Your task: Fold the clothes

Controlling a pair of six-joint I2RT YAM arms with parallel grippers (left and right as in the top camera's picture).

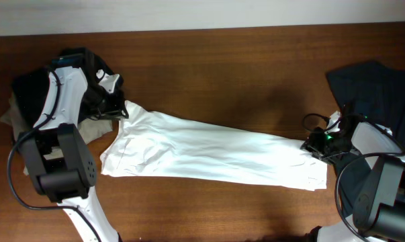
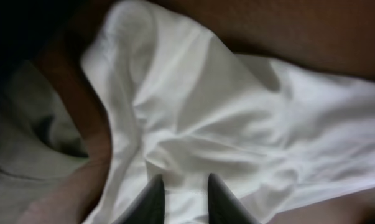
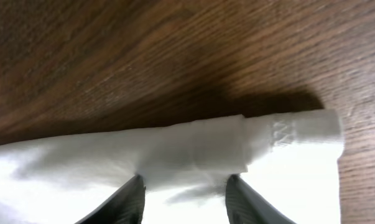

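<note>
Dark brown wood grain runs across the table [image 1: 222, 60], which carries everything in view. A white shirt [image 1: 209, 151] lies drawn out in a long band across the middle, from about 9 o'clock to about 4 o'clock, creased and bunched at its 9 o'clock end and flatter toward the other. Its corner at 10 o'clock comes to a point at the left tool [image 1: 115, 106]. From the left wrist, that tool [image 2: 186, 190] has its fingers a little apart, above white cloth where folds fan out. The right tool [image 1: 316, 142] sits at the shirt's 3 o'clock end. In the right wrist view, this tool [image 3: 184, 199] straddles a rolled edge of the shirt with its fingers well spread; I cannot tell whether they press the cloth. A black garment [image 1: 31, 87] and a beige garment [image 1: 11, 121] lie heaped at 9 o'clock, beside the left arm. A dark slate-blue garment [image 1: 377, 91] lies at 2 o'clock.
</note>
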